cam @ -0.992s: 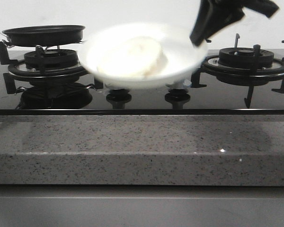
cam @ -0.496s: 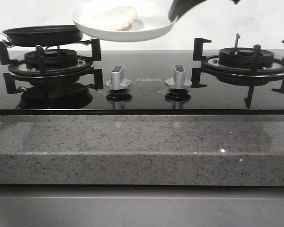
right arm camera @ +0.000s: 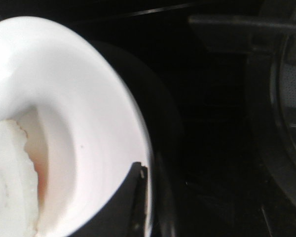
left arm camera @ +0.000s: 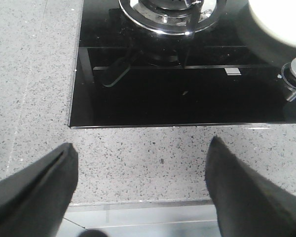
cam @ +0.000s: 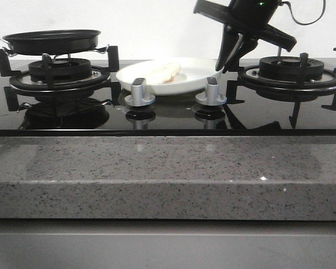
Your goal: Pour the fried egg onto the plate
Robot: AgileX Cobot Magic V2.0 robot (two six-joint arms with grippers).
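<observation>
The white plate rests on the black cooktop between the two burners, just behind the knobs. The pale fried egg lies in its left half. My right gripper reaches down to the plate's right rim and is opening to let go of it. In the right wrist view one dark finger lies inside the plate at the rim, with the egg across the dish from it; the other finger is hidden in the dark. My left gripper hangs open over the speckled counter, holding nothing; the plate's edge shows far off.
A black frying pan sits on the left burner. The right burner with raised black supports stands close beside my right gripper. Two silver knobs stand in front of the plate. The grey stone counter runs along the front.
The plate with the egg, held in the air a second ago, rose to the upper left near the pan, then came down onto the cooktop between the burners with the right gripper.
</observation>
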